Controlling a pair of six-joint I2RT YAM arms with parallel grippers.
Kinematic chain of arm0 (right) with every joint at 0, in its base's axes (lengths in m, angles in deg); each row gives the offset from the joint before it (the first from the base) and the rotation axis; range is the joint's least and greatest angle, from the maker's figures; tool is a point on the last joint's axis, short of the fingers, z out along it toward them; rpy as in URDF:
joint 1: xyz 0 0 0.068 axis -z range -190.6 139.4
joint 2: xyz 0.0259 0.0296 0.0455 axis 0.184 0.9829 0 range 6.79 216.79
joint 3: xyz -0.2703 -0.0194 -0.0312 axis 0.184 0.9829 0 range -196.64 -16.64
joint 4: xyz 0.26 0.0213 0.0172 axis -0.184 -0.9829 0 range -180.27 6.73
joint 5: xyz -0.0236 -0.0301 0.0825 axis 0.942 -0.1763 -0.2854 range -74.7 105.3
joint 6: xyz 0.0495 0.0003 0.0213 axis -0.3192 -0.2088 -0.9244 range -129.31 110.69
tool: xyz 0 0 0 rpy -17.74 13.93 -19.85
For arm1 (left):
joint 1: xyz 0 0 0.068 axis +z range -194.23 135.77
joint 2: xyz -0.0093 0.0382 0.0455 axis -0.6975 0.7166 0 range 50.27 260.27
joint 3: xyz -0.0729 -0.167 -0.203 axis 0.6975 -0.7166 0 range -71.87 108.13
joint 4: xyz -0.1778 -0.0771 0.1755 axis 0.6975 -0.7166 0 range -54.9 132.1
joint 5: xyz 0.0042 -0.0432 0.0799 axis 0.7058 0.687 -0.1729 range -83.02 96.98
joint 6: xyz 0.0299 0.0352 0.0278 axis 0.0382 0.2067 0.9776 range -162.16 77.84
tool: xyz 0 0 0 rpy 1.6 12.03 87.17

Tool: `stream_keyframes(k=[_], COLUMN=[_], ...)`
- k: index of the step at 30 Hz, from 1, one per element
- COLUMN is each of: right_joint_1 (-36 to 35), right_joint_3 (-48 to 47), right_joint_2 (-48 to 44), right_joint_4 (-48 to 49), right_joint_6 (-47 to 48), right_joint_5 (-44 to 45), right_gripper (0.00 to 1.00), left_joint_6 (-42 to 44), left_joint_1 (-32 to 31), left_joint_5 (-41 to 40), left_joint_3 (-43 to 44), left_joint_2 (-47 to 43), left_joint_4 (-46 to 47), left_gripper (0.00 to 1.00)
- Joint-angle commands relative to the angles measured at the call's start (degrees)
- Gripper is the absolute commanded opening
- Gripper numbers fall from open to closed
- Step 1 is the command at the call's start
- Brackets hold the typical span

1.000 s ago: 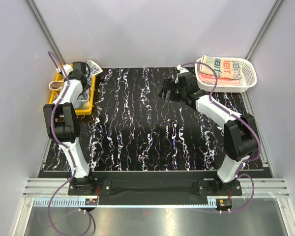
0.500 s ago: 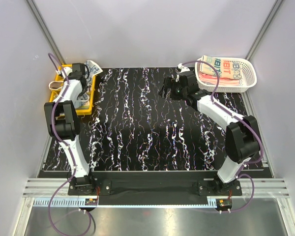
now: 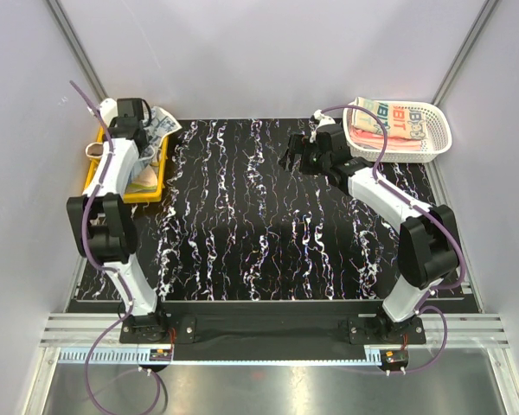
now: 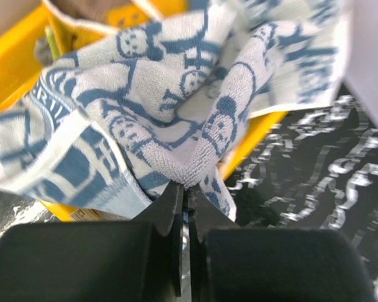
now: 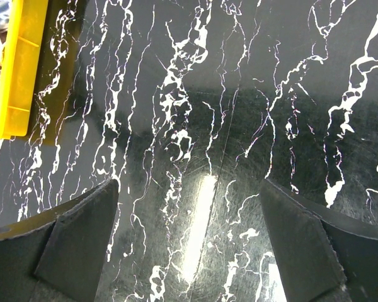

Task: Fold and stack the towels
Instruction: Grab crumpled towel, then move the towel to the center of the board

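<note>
At the far left of the bench (image 3: 259, 233) sat a yellow tray (image 3: 143, 197), and the left arm reached over its far end. The left fingers (image 4: 176, 207) were pressed together on a fold of a pale towel printed with blue figures (image 4: 176, 113), which bunched up crumpled from the pinch, over the tray's far right corner and partly past its rim above the black, white-veined bench top. From above, the same towel (image 3: 163, 121) showed just beside the wrist at the tray's far end. Further right, the right arm stretched toward the far middle of the bench, its right fingers (image 5: 75, 242) spread wide apart with nothing between them, hanging over bare marbled surface. At the far right stood a white lattice basket (image 3: 437, 138) holding folded towels: a cream one with red and teal letters (image 3: 398, 117) on top of pink cloth (image 3: 372, 140).
</note>
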Motion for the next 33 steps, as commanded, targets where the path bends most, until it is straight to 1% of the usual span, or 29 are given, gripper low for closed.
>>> stream_keyframes(k=[1, 5, 6, 8, 9, 10, 11, 12, 14, 15, 17, 18, 19, 20, 21, 22, 23, 24, 25, 26, 28, 29, 31, 32, 33], right_joint_1=[0.0, 0.0, 0.1, 0.0, 0.0, -0.1, 0.0, 0.0, 0.0, 0.0, 0.0, 0.0, 0.0, 0.0, 0.0, 0.0, 0.0, 0.0, 0.0, -0.3, -0.6, -1.4, -2.2, -3.1, -3.6], right_joint_3=[-0.2, -0.2, -0.4, -0.9, -1.0, -1.1, -1.1, -1.3, -2.4, -2.6, -2.0, -0.6, 0.1, 0.9, 2.8, 3.8, 4.8, 7.0, 8.2, 9.4, 12.3, 13.1, 14.0, 14.0, 14.1], right_joint_2=[-2.2, -2.4, -2.2, -1.6, -1.7, -1.6, -1.6, -1.7, -1.9, -2.0, -2.9, -3.3, -4.1, -4.5, -5.1, -5.9, -6.2, -6.7, -7.4, -7.7, -8.0, -7.8, -6.5, -6.0, -5.6], right_joint_4=[2.5, 2.5, 2.5, 1.8, 1.6, 1.3, 0.9, 0.3, -2.3, -3.3, -4.8, -4.8, -5.4, -5.6, -5.6, -5.6, -5.7, -5.6, -5.2, -4.9, -4.4, -4.1, -4.1, -4.4, -5.1], right_joint_6=[-0.2, 0.0, 0.0, 0.1, 0.0, 0.0, -0.1, -0.1, -0.1, -0.2, -0.9, -1.4, -2.1, -2.3, -2.7, -3.4, -3.5, -3.8, -4.4, -4.6, -5.0, -5.2, -5.4, -5.6, -5.8], right_joint_5=[-1.2, -0.3, -0.1, -0.1, 0.1, 0.2, 1.2, 1.8, 3.3, 3.5, 3.8, 3.9, 4.0, 4.0, 4.1, 4.1, 4.2, 4.1, 4.1, 3.8, 4.2, 4.2, 5.7, 6.4, 7.4], right_gripper=[1.00, 1.00, 1.00, 1.00, 1.00, 1.00, 1.00, 1.00, 1.00, 1.00, 1.00, 1.00, 1.00, 1.00, 1.00, 1.00, 1.00, 1.00, 1.00, 1.00, 1.00, 1.00, 0.98, 0.97, 0.97], left_joint_6=[2.5, 3.2, 3.0, 2.1, 1.5, 0.9, -0.9, -1.7, -4.9, -6.0, -7.8, -9.2, -10.9, -14.2, -16.0, -18.1, -22.0, -24.0, -25.8, -29.5, -31.2, -31.3, -29.9, -28.7, -27.1], left_joint_1=[-1.2, -3.8, -6.0, -8.8, -12.0, -13.8, -15.5, -19.1, -23.2, -27.6, -33.3, -38.5, -41.0, -43.5, -48.3, -50.8, -55.2, -57.6, -60.2, -64.3, -66.9, -68.3, -68.5, -68.4, -68.4], left_joint_5=[1.2, 1.8, 1.5, 0.9, 0.9, -0.4, -0.9, -0.2, -0.3, -0.1, -2.2, -4.5, -5.1, -5.3, -5.2, -4.7, -4.0, -3.6, -3.8, -4.0, -2.5, -2.5, -2.6, -2.8, -3.7], left_joint_3=[3.1, 3.9, 3.2, 0.0, -1.3, -2.3, -5.8, -7.8, -14.7, -17.3, -20.9, -23.5, -25.0, -27.4, -32.2, -35.1, -37.6, -42.5, -44.3, -46.2, -50.9, -51.9, -52.6, -52.2, -51.5], left_joint_2=[-5.1, -7.8, -8.8, -12.0, -12.9, -13.8, -16.3, -17.4, -20.2, -23.0, -25.3, -27.2, -28.1, -29.6, -31.9, -33.1, -34.0, -34.8, -36.1, -36.5, -37.1, -37.1, -37.3, -37.8, -38.2], left_joint_4=[3.2, 1.2, 0.8, 0.9, 0.8, 0.2, 0.0, 0.7, 1.9, 2.5, 3.0, 2.3, 1.6, 2.3, 2.9, 3.5, 5.3, 5.9, 6.4, 7.0, 9.6, 11.2, 12.5, 12.4, 12.3], left_gripper=[0.00, 0.00, 0.00, 0.00, 0.00, 0.00, 0.00, 0.00, 0.00, 0.00, 0.00, 0.00, 0.00, 0.00, 0.00, 0.00, 0.00, 0.00, 0.01, 0.09, 0.25, 0.31, 0.40, 0.46, 0.48])
